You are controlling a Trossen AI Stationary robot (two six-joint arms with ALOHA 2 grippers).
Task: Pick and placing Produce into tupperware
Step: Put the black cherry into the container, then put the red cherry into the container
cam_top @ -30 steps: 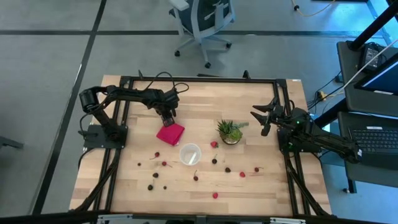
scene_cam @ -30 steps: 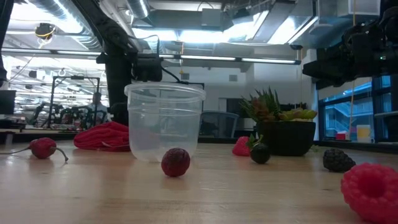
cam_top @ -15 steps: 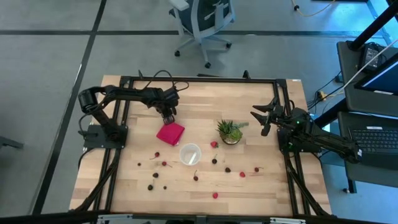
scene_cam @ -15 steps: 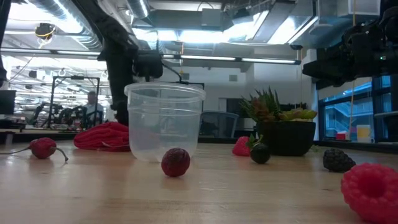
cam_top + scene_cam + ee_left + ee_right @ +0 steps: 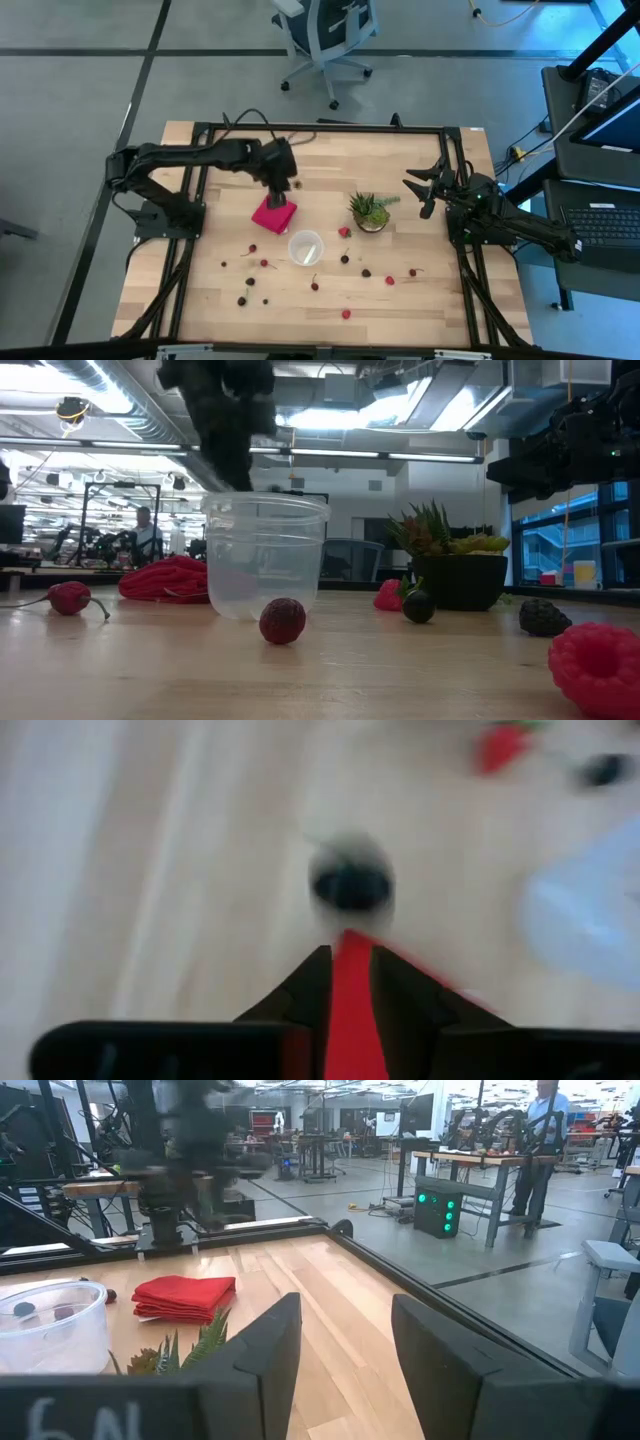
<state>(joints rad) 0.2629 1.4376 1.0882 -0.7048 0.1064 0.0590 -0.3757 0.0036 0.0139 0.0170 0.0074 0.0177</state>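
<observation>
Left gripper just swung from worktop's 11 o'clock toward centre, now over red cloth, fingers narrowing, dark berry ahead but grip unclear. Cup at centre, berries scattered around. Right gripper parked at 3 o'clock, part open, empty.

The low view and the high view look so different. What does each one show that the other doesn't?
Only the low view shows the room behind the table, its ceiling lights and a person far off, and how tall the clear tupperware stands.

Only the high view shows both whole arms, the left gripper over the red cloth, and the right gripper waiting by the table's edge.

Both show the tupperware, the cloth, the potted plant and the scattered produce.
</observation>
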